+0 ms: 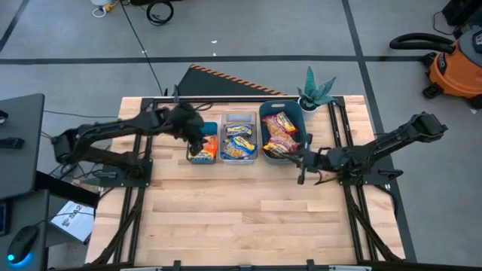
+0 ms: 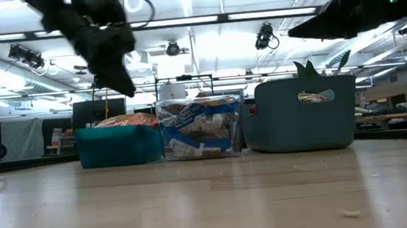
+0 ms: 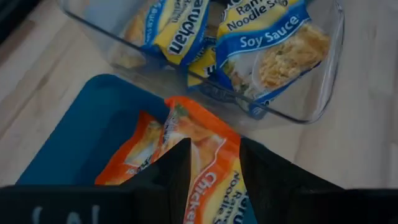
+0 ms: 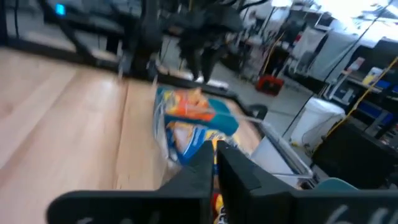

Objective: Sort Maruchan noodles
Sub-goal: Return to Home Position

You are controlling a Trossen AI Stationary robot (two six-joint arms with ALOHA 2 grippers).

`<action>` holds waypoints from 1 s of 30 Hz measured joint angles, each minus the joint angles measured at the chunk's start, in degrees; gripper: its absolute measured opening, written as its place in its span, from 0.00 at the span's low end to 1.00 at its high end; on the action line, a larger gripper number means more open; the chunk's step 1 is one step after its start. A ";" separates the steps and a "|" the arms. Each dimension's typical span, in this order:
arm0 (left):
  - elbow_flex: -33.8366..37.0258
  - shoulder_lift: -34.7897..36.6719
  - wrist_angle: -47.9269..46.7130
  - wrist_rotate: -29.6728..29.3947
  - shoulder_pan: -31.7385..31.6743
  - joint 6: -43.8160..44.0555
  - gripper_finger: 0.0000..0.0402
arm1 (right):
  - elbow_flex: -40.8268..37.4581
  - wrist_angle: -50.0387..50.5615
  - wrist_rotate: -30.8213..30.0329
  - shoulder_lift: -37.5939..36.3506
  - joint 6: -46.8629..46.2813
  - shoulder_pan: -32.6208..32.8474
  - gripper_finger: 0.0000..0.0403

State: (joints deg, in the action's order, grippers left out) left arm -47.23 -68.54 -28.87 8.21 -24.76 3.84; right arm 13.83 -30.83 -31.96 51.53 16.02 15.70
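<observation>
Orange packets (image 3: 202, 140) lie in the small teal bin (image 1: 202, 147), resting on its floor and on each other. Yellow-and-blue packets (image 3: 267, 37) fill the clear bin (image 1: 239, 141) beside it. Red-brown packets (image 1: 280, 132) lie in the large teal bin (image 1: 295, 113). My left gripper (image 3: 214, 149) hangs open just above the small teal bin (image 2: 114, 145), and the top orange packet shows below, between its fingers. My right gripper (image 1: 300, 160) is shut in the air off the large bin's near right corner, well above the table in the low view (image 2: 307, 29).
The three bins stand in a row along the table's far side. A potted plant (image 1: 316, 90) stands at the far right corner behind the large bin. The near half of the wooden table (image 1: 241, 218) is bare board.
</observation>
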 joint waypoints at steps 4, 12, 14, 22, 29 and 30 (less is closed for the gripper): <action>7.76 6.87 9.33 -0.37 -0.04 -0.46 0.35 | -4.04 -6.19 1.98 -3.95 -1.18 -1.22 0.02; 18.54 17.94 25.51 -0.48 0.18 -0.48 0.35 | -7.80 -1.69 -1.36 -13.84 -12.20 -5.61 0.01; 21.21 20.62 28.29 -0.52 0.29 -0.02 0.35 | -8.87 -0.19 -1.06 -17.28 -13.02 -6.68 0.01; 32.53 30.65 42.63 -1.87 0.62 3.31 0.35 | -9.69 13.68 -3.86 -32.65 -19.26 -9.09 0.01; 39.04 39.85 45.67 -2.64 1.38 4.61 0.35 | -8.25 23.24 -5.12 -45.45 -22.52 -8.98 0.01; 39.31 41.36 44.95 -2.64 1.74 4.67 0.35 | -7.60 24.22 -5.10 -47.08 -22.46 -8.98 0.01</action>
State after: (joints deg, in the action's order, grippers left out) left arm -7.92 -27.18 16.08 5.56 -23.02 8.50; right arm 6.23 -6.61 -37.06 4.45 -6.44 6.72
